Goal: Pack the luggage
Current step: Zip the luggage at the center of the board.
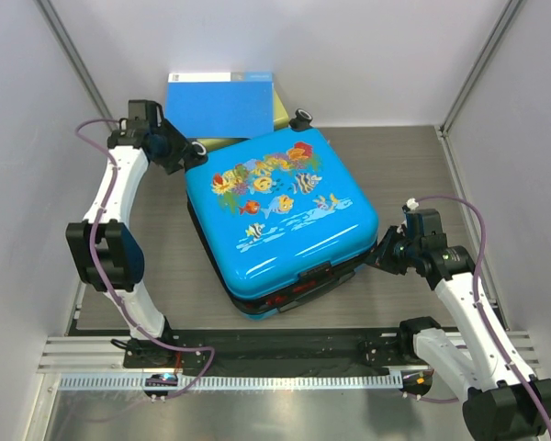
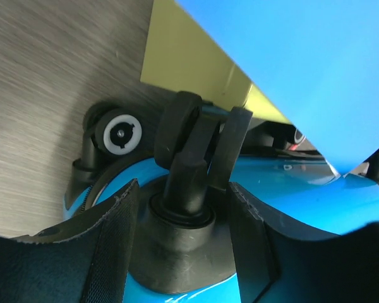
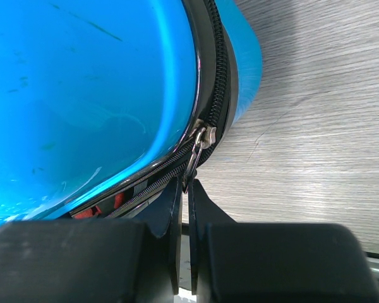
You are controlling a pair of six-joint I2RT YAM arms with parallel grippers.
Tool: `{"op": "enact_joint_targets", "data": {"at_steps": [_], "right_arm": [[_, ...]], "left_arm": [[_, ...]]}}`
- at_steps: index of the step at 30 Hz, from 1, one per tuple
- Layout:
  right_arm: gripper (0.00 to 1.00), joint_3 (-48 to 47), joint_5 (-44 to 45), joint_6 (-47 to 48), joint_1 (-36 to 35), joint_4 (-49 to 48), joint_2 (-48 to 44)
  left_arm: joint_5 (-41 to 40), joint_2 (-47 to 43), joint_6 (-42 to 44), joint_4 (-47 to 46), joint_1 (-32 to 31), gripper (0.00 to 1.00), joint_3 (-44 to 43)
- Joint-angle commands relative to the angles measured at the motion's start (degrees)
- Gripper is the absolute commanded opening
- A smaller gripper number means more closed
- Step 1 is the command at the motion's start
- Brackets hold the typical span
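Risk: right gripper (image 3: 184,189) only pinches the zipper pull (image 3: 199,146), left gripper (image 2: 183,188) gapes around the caster (image 2: 188,142), so the unbraced suitcase (image 1: 285,216) may slide under a tug.

blue luggage (image 1: 280,216) (fish print) on table (image 1: 422,165)

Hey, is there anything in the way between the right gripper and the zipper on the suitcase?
Nothing visible stands in the way. The right gripper is shut on the zipper pull at the corner of the luggage, and only bare table lies beside it.
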State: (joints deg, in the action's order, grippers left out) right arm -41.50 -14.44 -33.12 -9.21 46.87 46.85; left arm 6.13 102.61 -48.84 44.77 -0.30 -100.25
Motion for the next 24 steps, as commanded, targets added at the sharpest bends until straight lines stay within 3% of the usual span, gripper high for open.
{"op": "enact_joint_targets", "data": {"at_steps": [1, 6, 9, 10, 13, 21, 24], "right_arm": [[0.01, -0.6, -2.5, 1.2, -0.5, -3.0, -0.7], [0.01, -0.8, -2.8, 2.1, -0.5, -2.8, -0.4], [0.01, -1.6, -3.0, 2.2, -0.5, -2.3, -0.5], [0.01, -1.7, -3.0, 2.2, -0.5, -2.2, -0.7], [0.01, -1.1, -2.9, 2.2, -0.5, -1.8, -1.9], [0.01, -0.1, -4.3, 2.4, -0.5, -1.3, -4.8], [0.01, 0.5, -4.4, 2.4, -0.5, -1.3, -5.4]], "left_arm": [[2.1, 0.4, 0.4, -1.3, 0.1, 0.58, 2.3], [7.1, 1.6, -1.6, -4.6, -0.1, 0.57, 5.1], [12.0, 1.2, -4.9, -9.1, -0.1, 0.31, 8.5], [13.5, 0.6, -6.3, -10.7, -0.1, 0.17, 9.4], [16.1, -1.1, -12.6, -15.8, -0.1, 0.00, 11.2], [13.8, -7.1, -23.0, -21.1, -0.1, 0.00, 11.4], [13.6, -7.6, -21.9, -20.8, -0.1, 0.00, 10.9]]}}
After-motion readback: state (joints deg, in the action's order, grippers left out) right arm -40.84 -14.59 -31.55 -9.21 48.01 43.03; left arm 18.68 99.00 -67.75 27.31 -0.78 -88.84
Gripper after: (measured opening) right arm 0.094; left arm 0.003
